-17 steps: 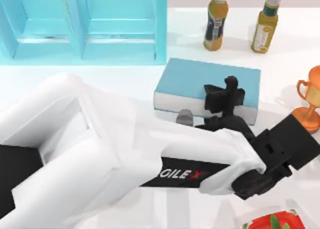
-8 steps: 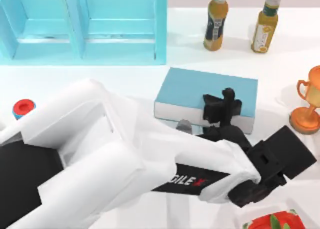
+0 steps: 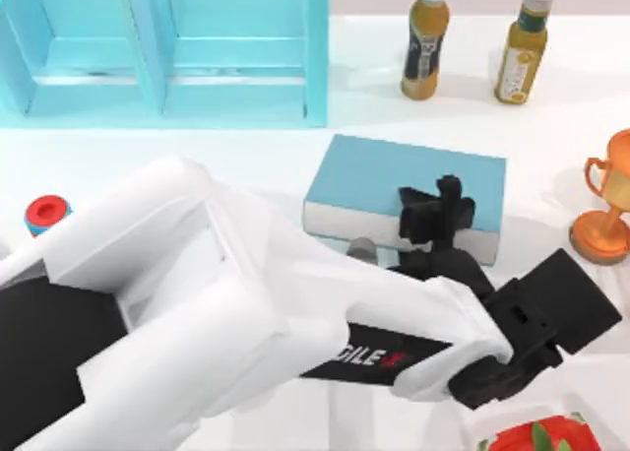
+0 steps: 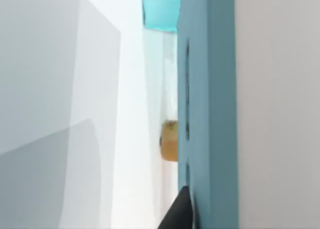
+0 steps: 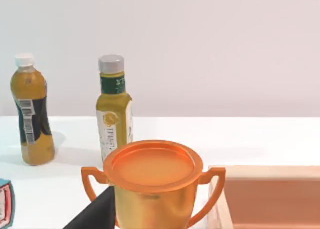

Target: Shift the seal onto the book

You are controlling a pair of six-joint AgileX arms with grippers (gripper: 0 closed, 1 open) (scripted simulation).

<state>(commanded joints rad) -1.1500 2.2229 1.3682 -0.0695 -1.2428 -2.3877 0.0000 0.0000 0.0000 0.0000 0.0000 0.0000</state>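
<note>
Turquoise shelf unit at the back — two yellow bottles, orange trophy right.

Left arm pulled back, left pincer — barely shifted

left arm covers most of the table's near side, cut off by the top view's left and bottom edges; left gripper sits over the book's front edge, fingers not readable; seal hidden, can't tell if it's held; grey bit by the book's near edge mostly covered, can't identify; trophy clipped at right edge; red-and-white item clipped at bottom; left wrist view too close, tan blob unreadable
</note>
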